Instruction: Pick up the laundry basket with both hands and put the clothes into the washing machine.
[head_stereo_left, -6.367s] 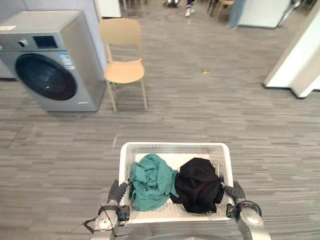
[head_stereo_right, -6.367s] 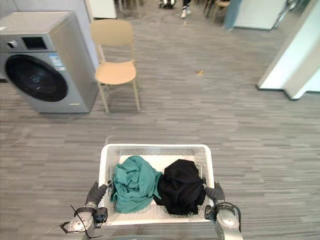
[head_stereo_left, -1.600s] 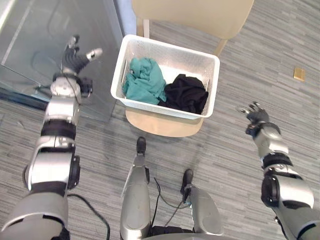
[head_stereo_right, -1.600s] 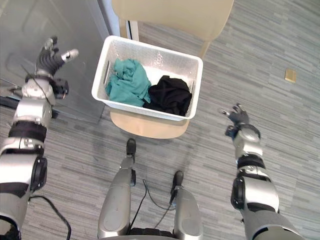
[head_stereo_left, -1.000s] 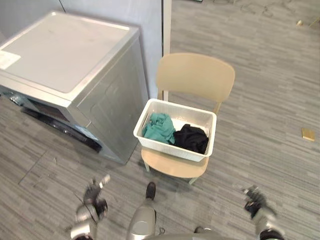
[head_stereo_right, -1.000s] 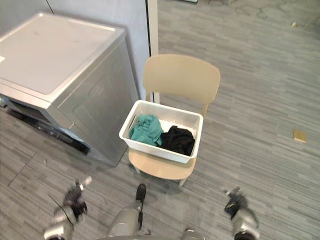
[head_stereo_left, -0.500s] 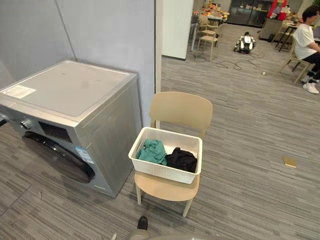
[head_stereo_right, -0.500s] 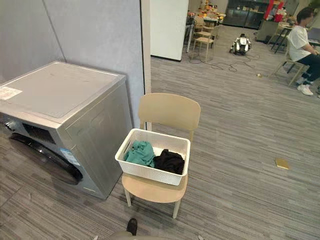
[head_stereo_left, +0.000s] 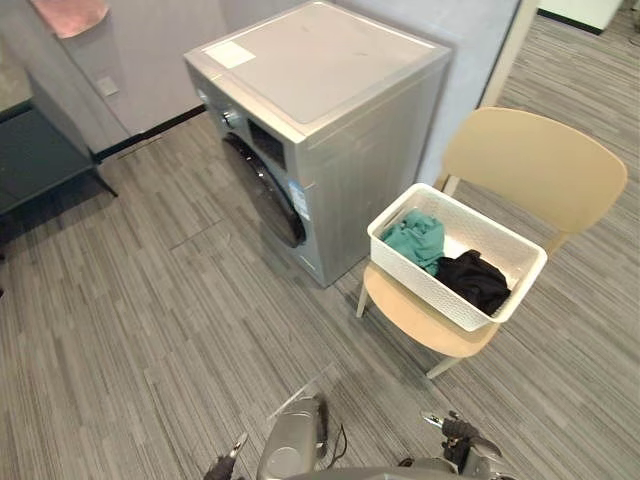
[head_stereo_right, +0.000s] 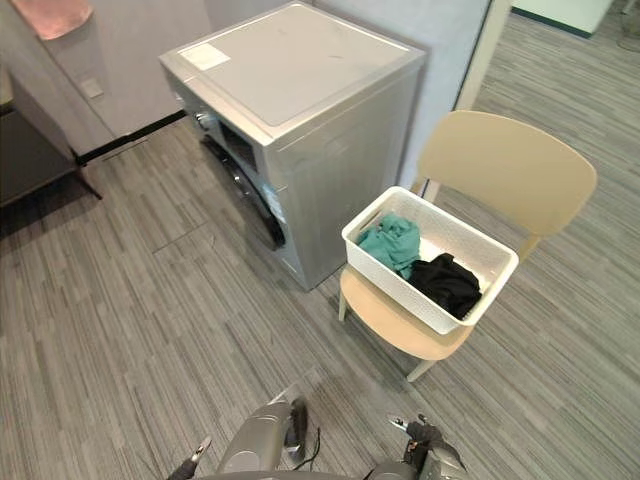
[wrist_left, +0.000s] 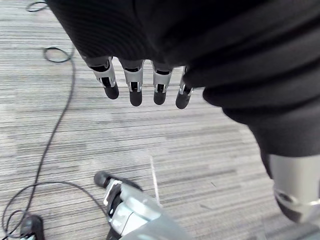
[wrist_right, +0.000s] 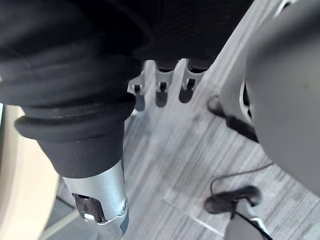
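Basket (head_stereo_left: 425, 283) of white perforated plastic, rectangular, set on smooth tan chair (head_stereo_left: 535, 165) just beside boxy grey metal washing machine (head_stereo_left: 320, 60) with round dark door (head_stereo_left: 268, 192). Crumpled teal cloth (head_stereo_left: 415, 238) and black cloth (head_stereo_left: 477, 281) inside. Well apart from left hand (wrist_left: 159, 85) and right hand (wrist_right: 161, 90), both low over striped grey floor (head_stereo_left: 150, 300), fingers (wrist_left: 131, 89) relaxed, grasping nothing
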